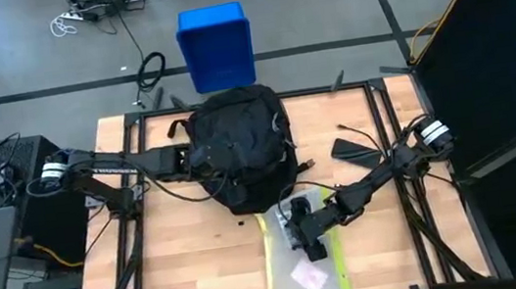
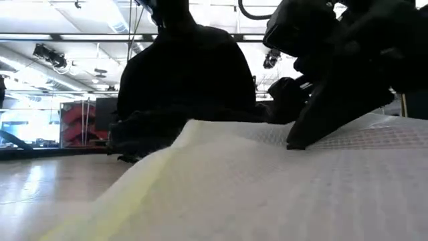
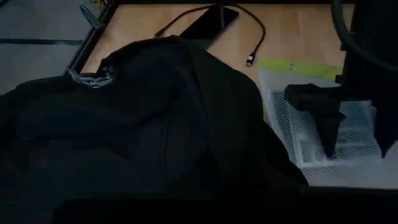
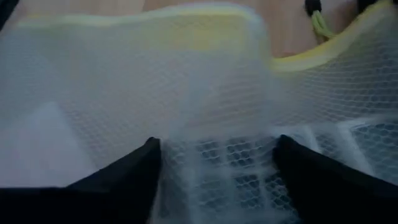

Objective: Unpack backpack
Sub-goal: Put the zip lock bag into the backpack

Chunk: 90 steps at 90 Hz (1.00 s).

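The black backpack (image 1: pixel 239 147) lies on the far middle of the table, and it fills most of the left wrist view (image 3: pixel 143 124). My left gripper (image 1: pixel 186 158) is at its left side, against the fabric. A clear mesh pouch with yellow-green edges (image 1: pixel 302 262) lies flat on the near side of the table, its far end next to the backpack. My right gripper (image 4: pixel 214 168) stands open over the pouch's far half, pointing down, with its fingers spread wide and mesh between them. My right gripper comes from above with its fingers apart. One fingertip (image 2: pixel 297 142) rests on the pouch's upper mesh layer (image 4: pixel 211 143), near the pouch's far end. Nothing is pinched between the fingers. The pouch lies on the table.
A flat black item with a cable (image 1: pixel 352 148) lies on the table right of the backpack. A blue bin (image 1: pixel 216 46) stands on the floor beyond the far edge. A black box (image 1: pixel 37 191) sits off the table's left side. Bare wood (image 1: pixel 193 261) shows at the near left.
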### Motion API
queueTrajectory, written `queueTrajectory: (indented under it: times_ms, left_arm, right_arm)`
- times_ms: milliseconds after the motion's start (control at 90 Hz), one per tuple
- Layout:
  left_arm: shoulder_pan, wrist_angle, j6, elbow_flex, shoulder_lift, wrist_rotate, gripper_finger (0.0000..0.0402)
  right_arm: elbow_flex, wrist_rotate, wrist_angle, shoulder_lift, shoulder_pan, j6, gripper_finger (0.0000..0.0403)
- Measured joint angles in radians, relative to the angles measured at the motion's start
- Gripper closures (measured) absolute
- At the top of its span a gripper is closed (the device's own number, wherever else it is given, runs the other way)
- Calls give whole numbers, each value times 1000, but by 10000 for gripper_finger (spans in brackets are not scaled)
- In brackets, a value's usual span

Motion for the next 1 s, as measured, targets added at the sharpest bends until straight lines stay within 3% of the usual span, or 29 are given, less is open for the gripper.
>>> queueTrajectory:
  times_ms: [311, 356, 633, 1000]
  left_arm:
    - [-1, 1, -1, 0, 0, 7, 402]
    - [-1, 2, -1, 0, 0, 9, 402]
    - [-2, 2, -1, 0, 0, 8, 402]
    - [-3, 1, -3, 0, 0, 1, 402]
  right_arm:
    - [-2, -41, -5, 1, 0, -11, 370]
    - [-2, -41, -5, 1, 0, -25, 388]
    - [50, -9, -62, -7, 20, -58, 402]
    - [376, 202, -414, -19, 113, -165, 402]
